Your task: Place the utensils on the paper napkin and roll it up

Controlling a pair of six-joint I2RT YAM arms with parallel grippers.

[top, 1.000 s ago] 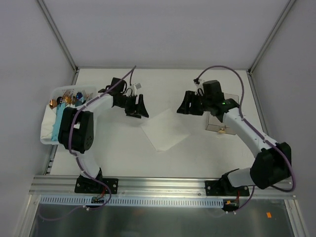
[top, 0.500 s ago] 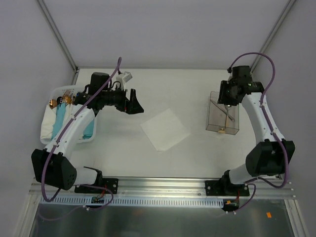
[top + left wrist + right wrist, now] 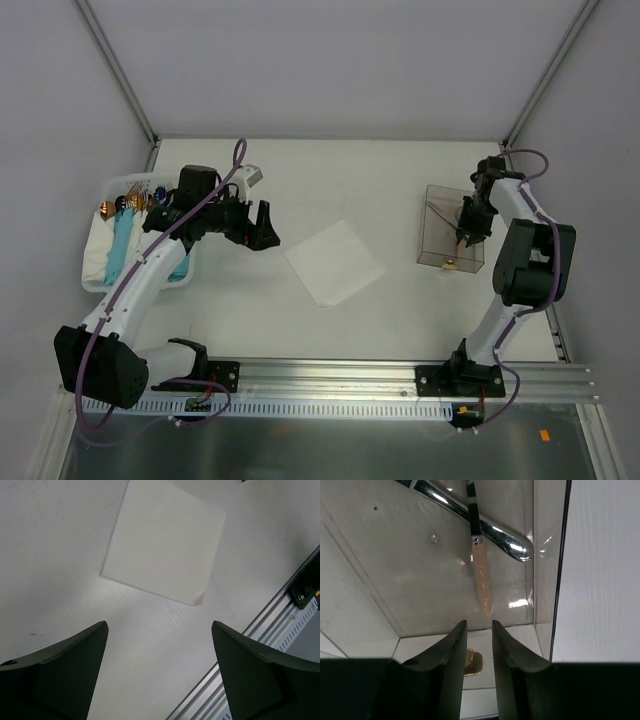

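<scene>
Since the earlier frame, gone down into the clear plastic tray [image 3: 428, 225] at the right of the surface [image 3: 400, 320]: right hand [image 3: 466, 236], its arm now folded back close to the right edge. Fingers [image 3: 451, 650] closer than before, nearly together, only a narrow gap left, nothing seen inside the gap. Just ahead of the tips, on the tray floor, the utensils [image 3: 481, 580]: a peach-handled piece [image 3: 482, 587] pointing toward the gap, crossed over a shiny silver piece [image 3: 515, 550] with a rounded end. Contact between tips and peach handle: cannot tell. Below the fingers, a small gold-coloured end [image 3: 472, 662], dim through the tray wall.

Shifted slightly toward the near-left, closer to the white basket [image 3: 100, 275]: left hand [image 3: 262, 225], fingers wide apart, holding nothing, hovering over bare surface. Flat and unrolled in the middle, between both arms, the paper napkin [image 3: 334, 262], just ahead of the left hand, untouched, one corner [image 3: 200, 599] a little lifted, well apart from the tray.
</scene>
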